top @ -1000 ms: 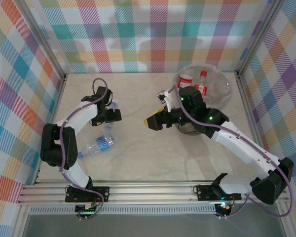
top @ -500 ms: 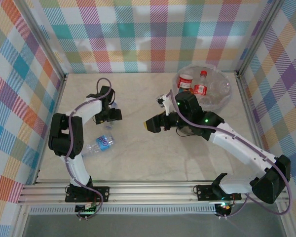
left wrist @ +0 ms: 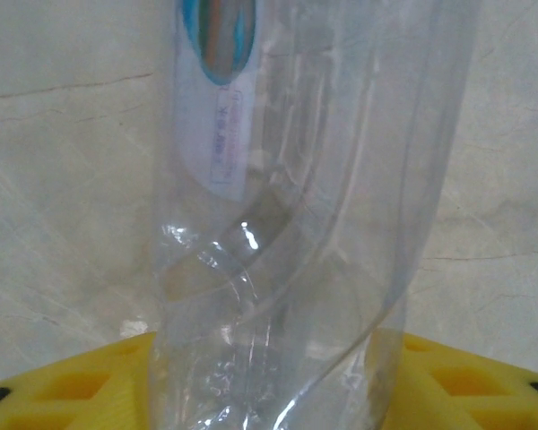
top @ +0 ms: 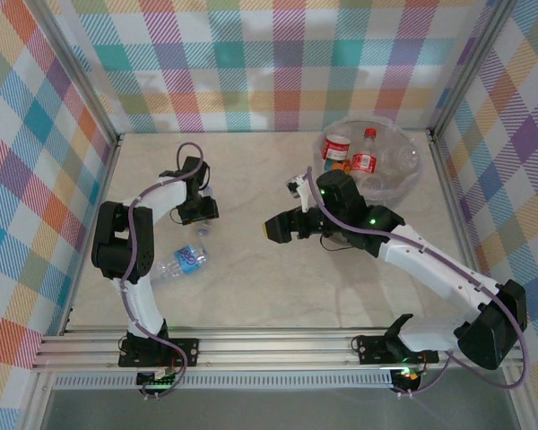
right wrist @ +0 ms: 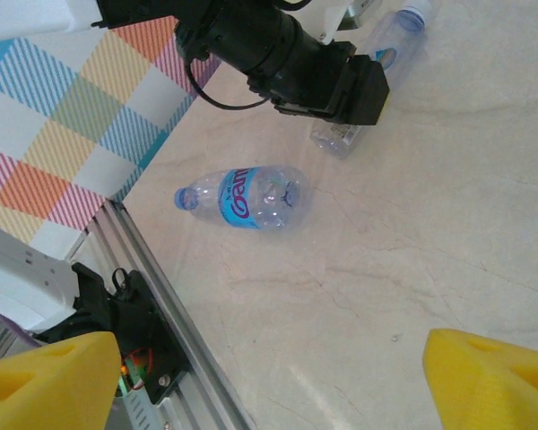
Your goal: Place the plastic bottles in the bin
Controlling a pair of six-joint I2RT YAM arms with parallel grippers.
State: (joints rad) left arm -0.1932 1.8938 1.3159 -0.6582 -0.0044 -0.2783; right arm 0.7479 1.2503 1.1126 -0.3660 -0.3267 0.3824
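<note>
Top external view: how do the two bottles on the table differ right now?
The far bottle sits between the fingers of the left gripper; the near bottle lies free, untouched. The far bottle's cap points toward the back wall; the near bottle's points left. Both are clear, lying on the table, with blue labels.

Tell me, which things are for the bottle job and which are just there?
For the job:
- gripped bottle
- lying bottle
- red-label bottles, already inside the bin
- bin

Just there:
- table
- plaid walls
- metal rail
</note>
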